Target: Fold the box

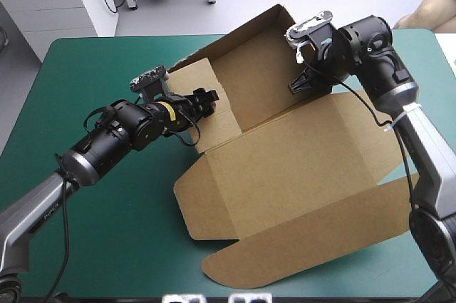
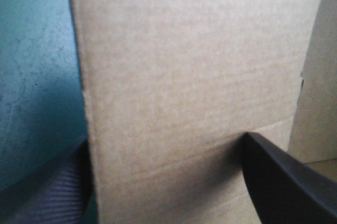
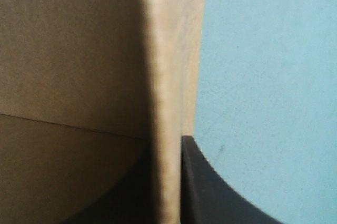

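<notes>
Walls half raised on the box (image 1: 285,167) — board being pinched at one side.
It is lying mid-table on the teal-green cover (image 1: 100,75); left gripper (image 1: 209,98) is closing on a side flap, right gripper (image 1: 301,83) is nipping the right wall. Uneven pulling risks creasing it off-score — or losing grip.

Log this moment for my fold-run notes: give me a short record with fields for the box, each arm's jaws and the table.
box: brown board, partly folded
raised: left wall, far wall, right wall
flat: near panel and its flaps
left jaws: closing on the left wall
right jaws: shut on the right wall
table: teal-green cover, box from the middle towards the right
</notes>
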You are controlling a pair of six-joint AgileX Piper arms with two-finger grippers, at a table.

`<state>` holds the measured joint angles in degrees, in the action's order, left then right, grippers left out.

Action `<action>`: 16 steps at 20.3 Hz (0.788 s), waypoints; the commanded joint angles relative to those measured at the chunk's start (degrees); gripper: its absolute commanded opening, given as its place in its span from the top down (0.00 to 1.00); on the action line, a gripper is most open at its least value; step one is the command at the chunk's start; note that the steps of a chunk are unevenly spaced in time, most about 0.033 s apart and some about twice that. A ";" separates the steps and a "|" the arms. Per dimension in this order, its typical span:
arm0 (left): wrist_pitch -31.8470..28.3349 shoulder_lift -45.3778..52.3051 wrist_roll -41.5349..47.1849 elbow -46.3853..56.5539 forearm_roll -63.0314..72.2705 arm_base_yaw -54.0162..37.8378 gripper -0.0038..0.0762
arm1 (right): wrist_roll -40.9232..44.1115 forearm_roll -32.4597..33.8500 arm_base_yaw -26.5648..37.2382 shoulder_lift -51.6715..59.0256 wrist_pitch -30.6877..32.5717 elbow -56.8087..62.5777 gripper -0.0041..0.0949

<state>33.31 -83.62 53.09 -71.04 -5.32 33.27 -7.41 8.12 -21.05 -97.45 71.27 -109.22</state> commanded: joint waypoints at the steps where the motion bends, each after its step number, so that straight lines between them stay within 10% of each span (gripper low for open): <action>1: -2.22 1.33 0.60 -1.35 -2.19 -0.53 0.27 | 0.46 -3.75 -0.39 4.26 0.28 -2.47 0.97; 9: -5.97 1.21 4.18 -1.35 -1.92 -3.16 0.58 | 0.40 -11.41 -1.22 5.27 0.26 -2.47 0.97; 16: -4.51 1.21 -2.87 -1.35 -1.21 -3.02 0.61 | 0.40 -9.73 -1.52 5.33 -0.64 -2.47 0.97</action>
<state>30.07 -83.57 52.80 -71.04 -6.82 30.18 -5.89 5.67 -21.68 -96.93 71.22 -109.22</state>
